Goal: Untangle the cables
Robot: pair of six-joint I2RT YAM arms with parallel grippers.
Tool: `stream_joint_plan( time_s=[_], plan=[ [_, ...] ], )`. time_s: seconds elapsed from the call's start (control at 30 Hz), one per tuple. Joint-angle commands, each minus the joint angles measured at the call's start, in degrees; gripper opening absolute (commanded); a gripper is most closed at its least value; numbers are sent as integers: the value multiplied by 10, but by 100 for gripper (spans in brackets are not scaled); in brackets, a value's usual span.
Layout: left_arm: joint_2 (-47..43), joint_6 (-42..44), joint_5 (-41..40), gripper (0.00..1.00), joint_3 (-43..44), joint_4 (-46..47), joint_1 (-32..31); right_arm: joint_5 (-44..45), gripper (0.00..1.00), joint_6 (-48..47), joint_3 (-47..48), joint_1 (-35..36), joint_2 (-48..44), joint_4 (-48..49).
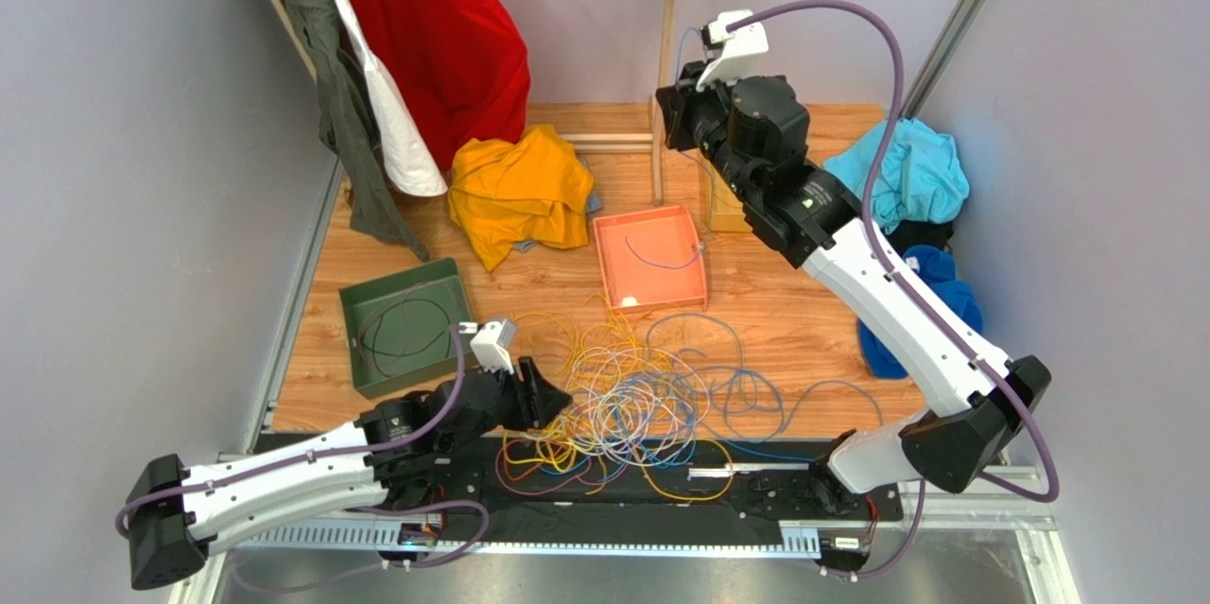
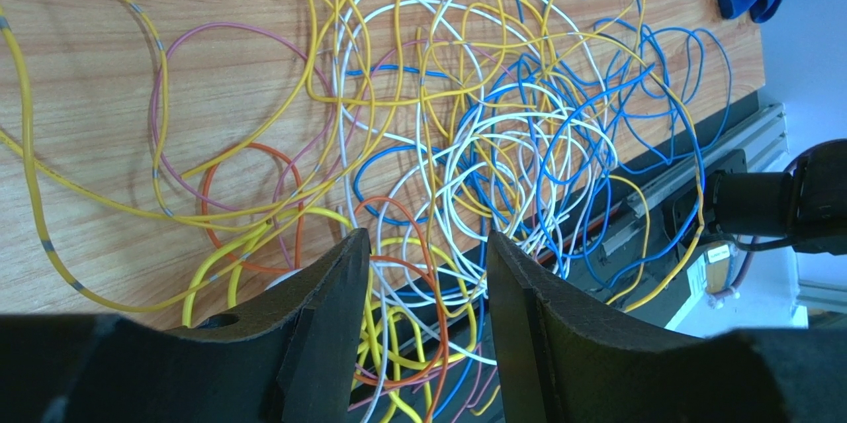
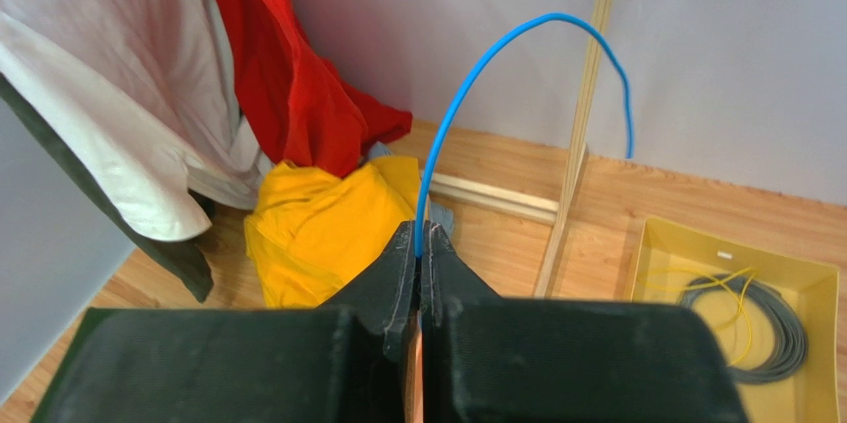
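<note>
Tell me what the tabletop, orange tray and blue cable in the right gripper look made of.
The tabletop looks wood or laminate, matte, with grain lines. The orange tray is probably moulded plastic: smooth, uniform colour. The blue cable, pinched in the right gripper, seems plastic-sheathed wire, arching springily.

Matt black plastic, faintly grainy, that's my left gripper [image 2: 427,244]. Beneath it the table [image 2: 89,75] is pale wood, visible grain, low satin sheen. The cables [image 2: 497,145] look smooth and glossy, plastic-jacketed. My right gripper [image 3: 419,239] is the same dull black; its blue cable [image 3: 553,16] is slick and shiny. Beyond: soft matt yellow cloth [image 3: 318,234], a smooth yellow plastic tray [image 3: 686,249].
</note>
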Motion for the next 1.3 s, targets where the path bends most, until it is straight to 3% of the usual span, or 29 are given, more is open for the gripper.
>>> stream_joint_plan(
  time_s=[0.0, 0.47, 0.8, 1.27],
  plan=[
    [-4, -6, 1, 56, 0, 10, -2, -20, 0, 11, -35, -11, 8, 71],
    [-1, -15, 3, 56, -20, 23, -2, -25, 0, 33, -136, -23, 82, 160],
    [18, -15, 10, 56, -28, 47, -2, -31, 0, 88, -278, -22, 109, 219],
    [30, -19, 16, 56, -35, 62, -2, -39, 0, 120, -341, -9, 155, 233]
  ],
)
